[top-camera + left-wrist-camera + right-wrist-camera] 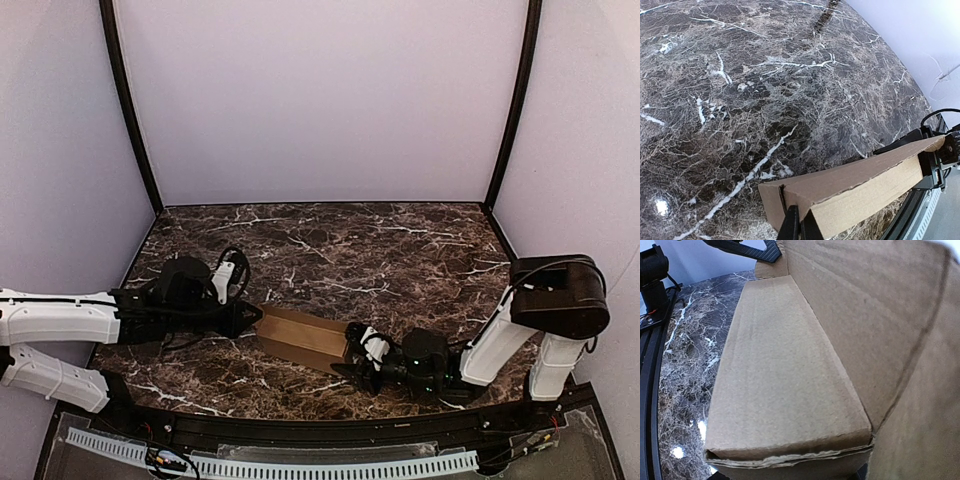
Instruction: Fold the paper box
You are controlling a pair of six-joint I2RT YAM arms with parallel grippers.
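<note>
The paper box (pixel 302 338) is a long brown cardboard box lying on the marble table between the two arms. My left gripper (pixel 252 318) is at its left end. In the left wrist view the two fingers (pixel 790 226) stand almost together, tips against the box's near end corner (pixel 855 185), beside a slit, with no cardboard seen between them. My right gripper (pixel 356 350) is against the box's right end. In the right wrist view the box (pixel 785 380) fills the frame with a raised panel on the right, and my own fingers are hidden.
The dark marble table (pixel 400 250) is walled by white panels at the back and sides, with black corner posts (pixel 128 110). A black rail and white perforated strip (pixel 300 465) run along the near edge. The right arm's base (pixel 509 412) stands at the right.
</note>
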